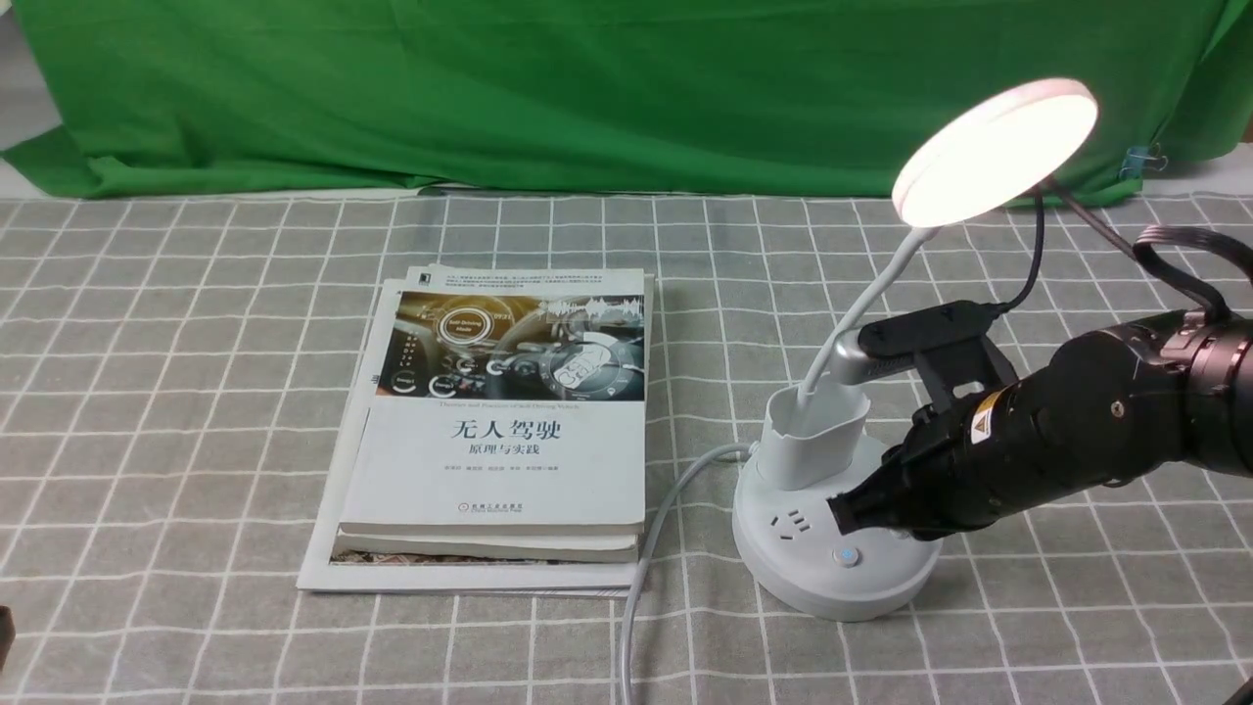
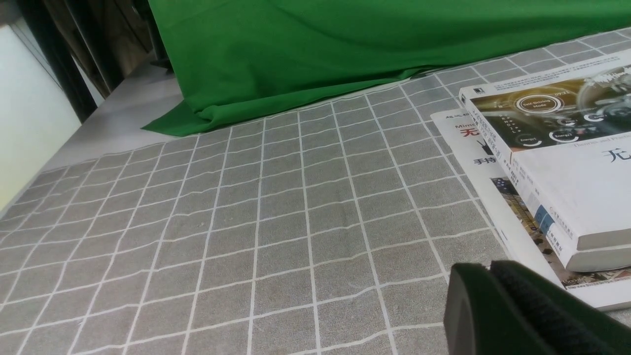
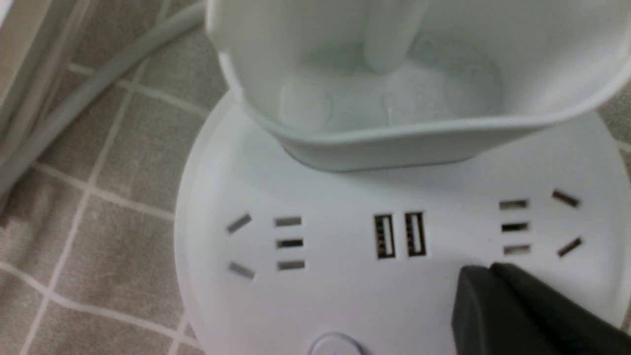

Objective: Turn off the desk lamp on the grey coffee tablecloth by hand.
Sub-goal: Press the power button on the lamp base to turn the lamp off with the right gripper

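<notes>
The white desk lamp [image 1: 842, 509] stands on the grey coffee tablecloth [image 1: 196, 392] at the right, its disc head [image 1: 994, 147] lit. Its round base [image 3: 345, 296] shows sockets, two USB ports and a button [image 1: 844, 556] at the front, also in the right wrist view [image 3: 335, 345]. My right hand [image 1: 1057, 441] reaches in from the right; its gripper [image 1: 847, 509] is shut and empty, its tip low over the base just behind and right of the button [image 3: 485, 271]. My left gripper [image 2: 485, 268] is shut and empty above the cloth, left of the books.
A stack of books [image 1: 499, 431] lies left of the lamp, also in the left wrist view [image 2: 557, 162]. The lamp's white cord [image 1: 651, 548] runs from the base toward the front edge. A green backdrop cloth [image 1: 587, 88] hangs behind.
</notes>
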`<state>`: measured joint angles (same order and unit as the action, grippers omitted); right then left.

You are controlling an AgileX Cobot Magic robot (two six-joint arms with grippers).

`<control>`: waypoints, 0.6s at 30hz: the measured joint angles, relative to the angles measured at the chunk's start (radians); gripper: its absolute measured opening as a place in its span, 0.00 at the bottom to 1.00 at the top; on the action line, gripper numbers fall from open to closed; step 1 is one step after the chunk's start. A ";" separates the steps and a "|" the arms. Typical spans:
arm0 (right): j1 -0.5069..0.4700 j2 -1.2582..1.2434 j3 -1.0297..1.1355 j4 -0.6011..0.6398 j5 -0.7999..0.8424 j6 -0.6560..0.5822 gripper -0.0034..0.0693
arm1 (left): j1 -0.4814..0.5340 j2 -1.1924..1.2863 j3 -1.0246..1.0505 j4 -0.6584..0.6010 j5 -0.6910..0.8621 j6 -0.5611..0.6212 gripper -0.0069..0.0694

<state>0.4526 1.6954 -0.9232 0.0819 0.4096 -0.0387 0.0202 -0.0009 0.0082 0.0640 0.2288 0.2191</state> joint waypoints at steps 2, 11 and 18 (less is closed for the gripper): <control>0.000 -0.014 0.000 0.000 0.008 0.001 0.10 | 0.000 0.000 0.000 0.000 0.000 0.000 0.12; 0.000 -0.096 -0.017 -0.002 0.012 0.004 0.10 | 0.000 0.000 0.000 0.000 0.000 0.000 0.12; 0.000 -0.035 0.026 -0.002 0.019 0.013 0.10 | 0.000 0.000 0.000 0.000 0.000 0.000 0.12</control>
<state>0.4526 1.6608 -0.8969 0.0801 0.4284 -0.0261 0.0202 -0.0009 0.0082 0.0640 0.2288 0.2191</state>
